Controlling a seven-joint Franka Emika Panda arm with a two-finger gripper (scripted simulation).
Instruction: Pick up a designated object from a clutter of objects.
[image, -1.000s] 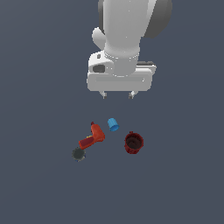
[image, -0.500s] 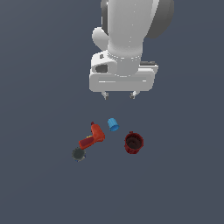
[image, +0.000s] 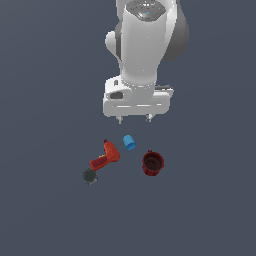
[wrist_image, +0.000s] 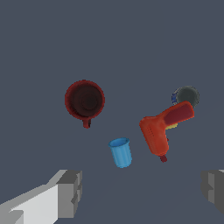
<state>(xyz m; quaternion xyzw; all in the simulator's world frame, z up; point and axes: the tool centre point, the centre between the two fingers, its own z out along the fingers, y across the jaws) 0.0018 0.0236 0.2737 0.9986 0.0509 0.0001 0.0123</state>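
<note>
None of the pick is done yet — the small blue cup lies on its side on the counter, between the orange-red toy drill and the dark red cup. The gripper hangs above, spread wide and empty — descent, grasp and lift remain.

High exterior view, nearer downward wrist view, shared clutter.

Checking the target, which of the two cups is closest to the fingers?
The small blue cup, just under the open fingers; the dark red cup sits farther off.
</note>
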